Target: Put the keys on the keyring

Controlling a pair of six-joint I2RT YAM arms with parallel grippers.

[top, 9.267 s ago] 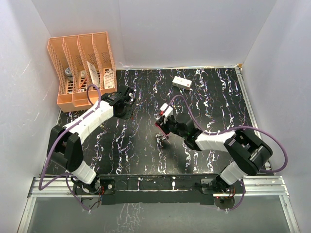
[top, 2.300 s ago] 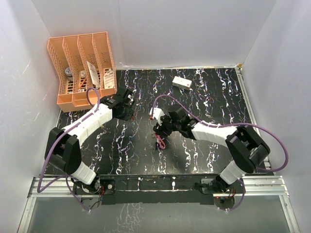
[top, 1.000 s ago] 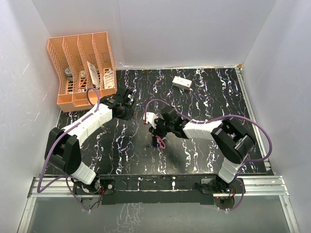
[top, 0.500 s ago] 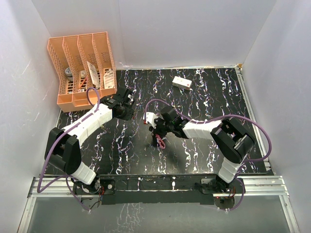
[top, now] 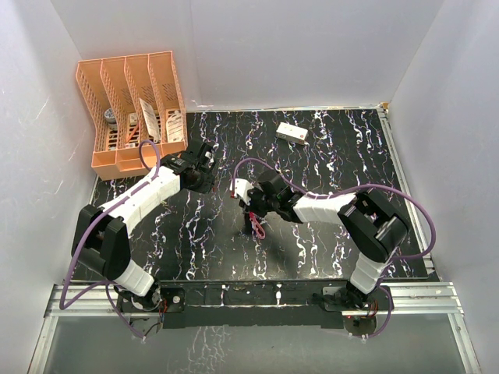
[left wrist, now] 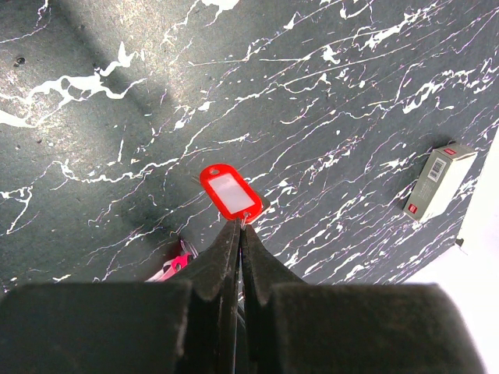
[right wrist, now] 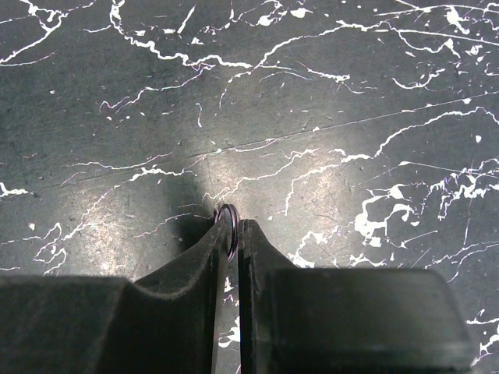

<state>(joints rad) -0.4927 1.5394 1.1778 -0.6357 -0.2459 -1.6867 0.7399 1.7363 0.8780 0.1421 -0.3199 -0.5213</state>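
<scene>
Swung leftward since the earliest frame: right arm (top: 327,206), elbow drawn in toward the centre, wrist shifted a little left. Over the last second, right jaws narrowed from a clear gap to a slit. Left arm (top: 148,191) unchanged in place throughout.

Right wrist view: keyring (right wrist: 227,227) upright and nearly edge-on between the two fingertips (right wrist: 217,241). Thin metal loop nipped at the very tip, right jaws clenched on it, only a hairline of dark left between the fingers.

Overhead view: pink tag (top: 257,231) of the same ring just below the right jaws, low over the dark marbled worktop (top: 343,156), a little left of centre. Touching the surface or just clear of it: not to be told.

Left wrist view: left jaws clenched, fingers pressed flat together, red-headed key (left wrist: 230,191) caught by its narrow end at their tip. Red head with pale centre, pointing away from the camera. Pink sliver (left wrist: 178,265) beside the left finger, mostly hidden, nature unclear.

Also shown: white box (left wrist: 440,181) with red marks, flat near the far edge, well apart from both arms. Orange file rack (top: 132,109) at the far left corner, just beyond the left wrist.
</scene>
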